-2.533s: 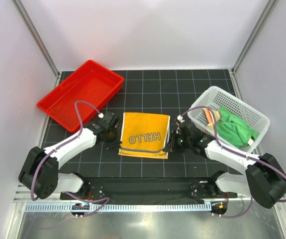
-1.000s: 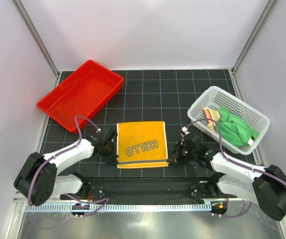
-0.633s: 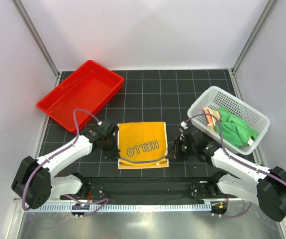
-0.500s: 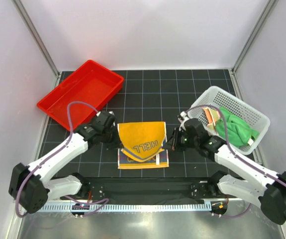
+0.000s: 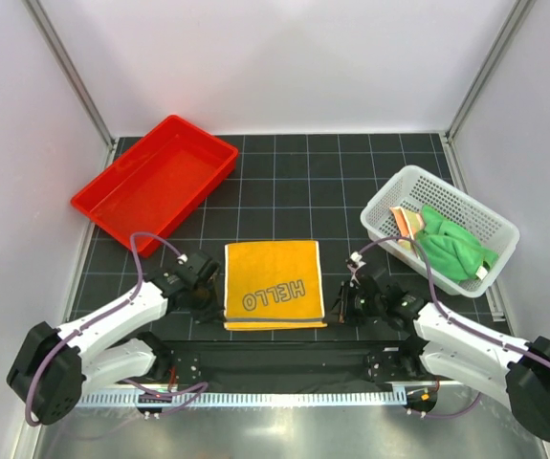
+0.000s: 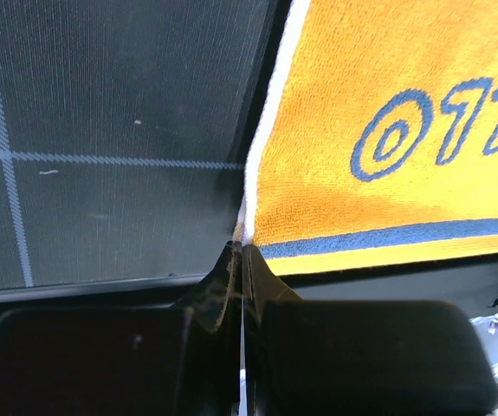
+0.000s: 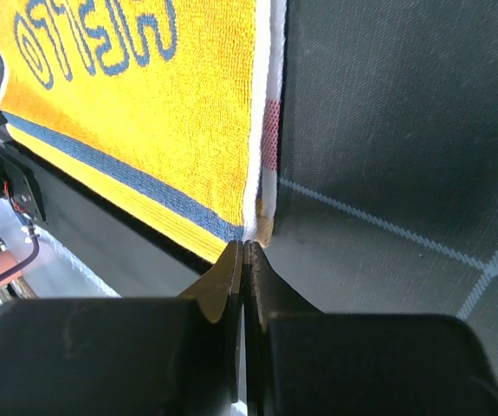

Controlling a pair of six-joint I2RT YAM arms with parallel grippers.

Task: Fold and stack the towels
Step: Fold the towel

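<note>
The yellow-orange HELLO towel (image 5: 273,285) lies flat on the black grid mat, its near edge at the mat's front edge. My left gripper (image 5: 209,293) is shut on the white hem at its near left corner, seen in the left wrist view (image 6: 242,245) beside the towel (image 6: 387,113). My right gripper (image 5: 338,304) is shut on the near right corner, seen in the right wrist view (image 7: 245,246) next to the towel (image 7: 162,113). The green towel (image 5: 456,251) and the striped polka-dot towel (image 5: 407,224) lie bunched in the white basket (image 5: 385,194).
The red tray (image 5: 160,172) stands at the back left, with nothing in it. The white basket is at the right. Grey walls close in both sides and the back. A black rail runs along the front just below the towel's near edge.
Half a second ago both grippers held the towel's near edge lifted and curled back. Now they are lower and nearer the front, and the towel lies flat with HELLO fully showing.
</note>
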